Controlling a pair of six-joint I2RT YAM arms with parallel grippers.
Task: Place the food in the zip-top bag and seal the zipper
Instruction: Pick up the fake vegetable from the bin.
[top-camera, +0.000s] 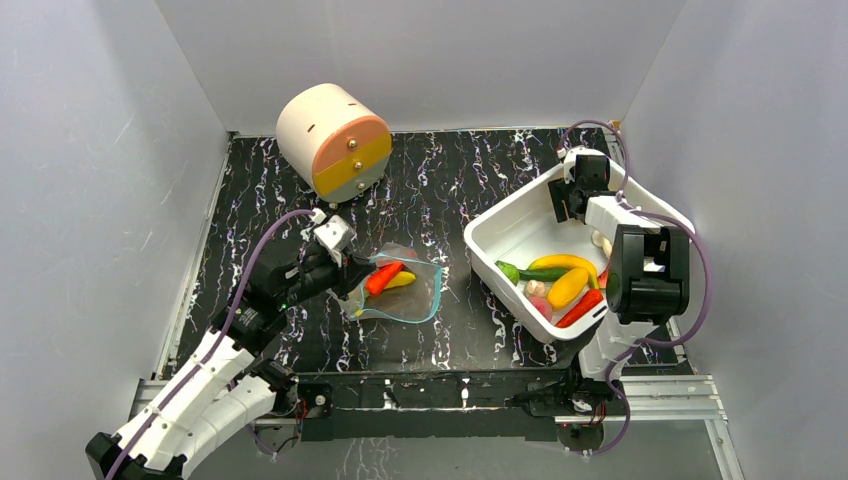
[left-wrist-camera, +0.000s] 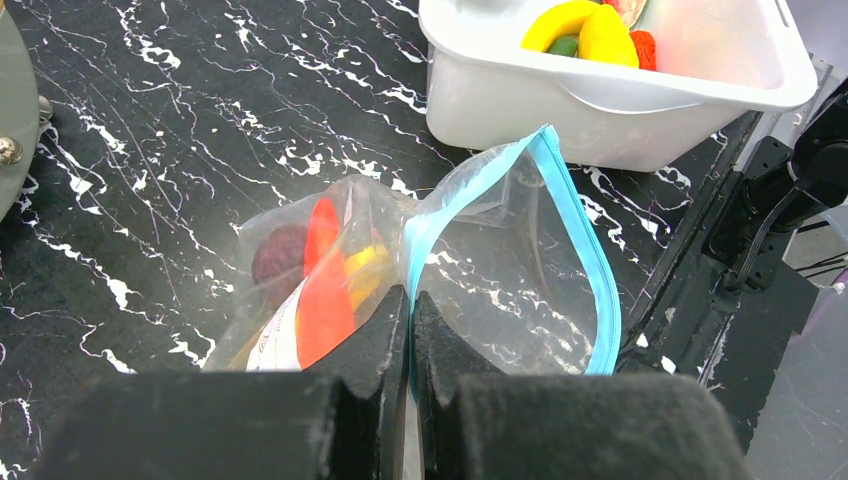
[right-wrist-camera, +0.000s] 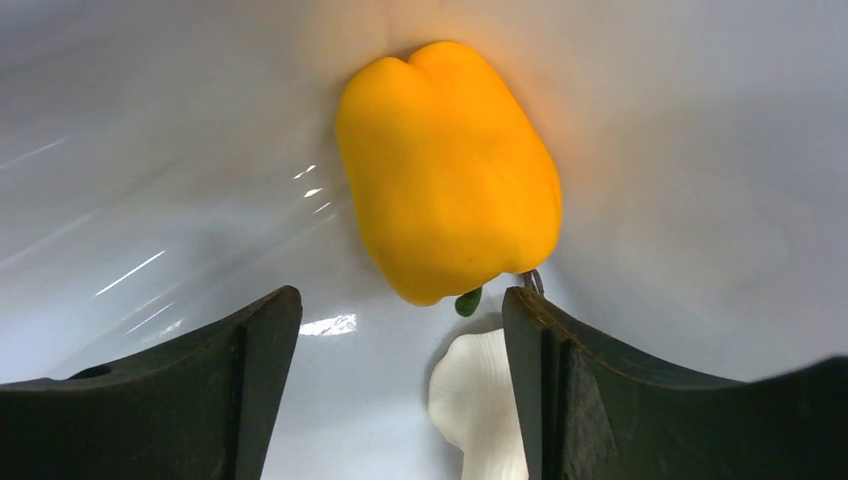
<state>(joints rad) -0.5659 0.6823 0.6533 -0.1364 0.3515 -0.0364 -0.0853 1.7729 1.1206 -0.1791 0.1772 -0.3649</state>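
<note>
Loading is the step in hand: the left pincer (left-wrist-camera: 411, 300) is clenched on the bag (left-wrist-camera: 500, 250) at its mouth, pinching the clear film beside the teal zipper (left-wrist-camera: 590, 260) so that the mouth stands lifted and gaping toward the tub (left-wrist-camera: 600, 110). The bag lies on the desk (top-camera: 450, 170) just left of the tub, with a chili (left-wrist-camera: 322, 290), a yellow piece and a dark round piece inside. The right pincer (right-wrist-camera: 400, 300) is down in the far end of the tub, released, jaws spread wide with nothing between them; the pepper (right-wrist-camera: 450, 170) lies just ahead against the white wall. The pepper looks to be next: the pincer would need to reach forward to straddle it, close, lift clear of the rim and cross to the held-open mouth. A white piece (right-wrist-camera: 475, 400) sits just beside one finger and could be nudged or caught in the grasp, and the smooth rounded pepper may slip. A banana (top-camera: 565, 263), a cucumber (top-camera: 540, 273) and a red piece (top-camera: 580, 308) lie at the tub's near end, so sealing seems a long way off. A round drum (top-camera: 330, 140) stands at the back left, well apart
</note>
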